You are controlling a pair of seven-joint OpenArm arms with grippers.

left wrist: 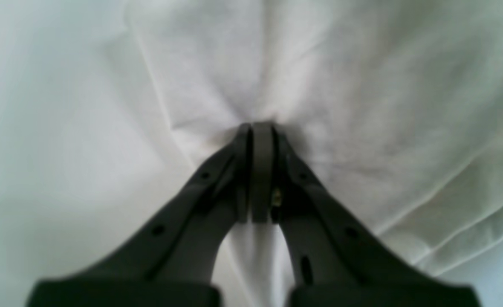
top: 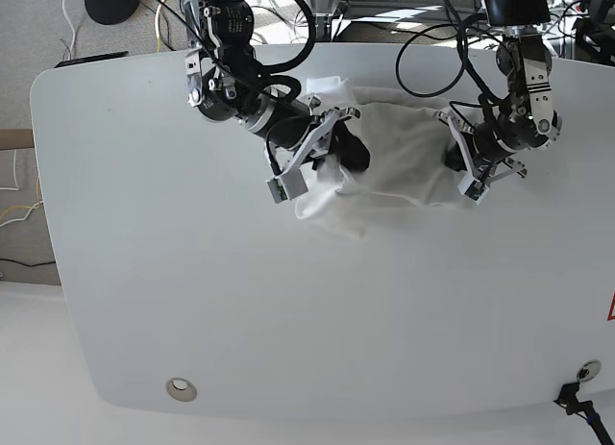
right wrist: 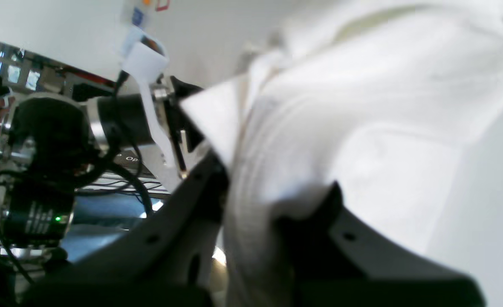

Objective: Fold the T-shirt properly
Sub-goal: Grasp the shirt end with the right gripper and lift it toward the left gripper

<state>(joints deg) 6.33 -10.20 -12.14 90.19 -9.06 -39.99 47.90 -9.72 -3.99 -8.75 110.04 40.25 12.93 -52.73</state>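
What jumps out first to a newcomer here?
The white T-shirt, rumpled near the table's far edge, with black grippers on it at both ends. The right gripper has cloth bunched between its fingers; the left gripper is closed at the other end.

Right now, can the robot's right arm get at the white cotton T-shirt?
Yes, it seems so: the right black two-fingered gripper already has its fingers closed on the white cloth T-shirt, with nothing visibly in its way.
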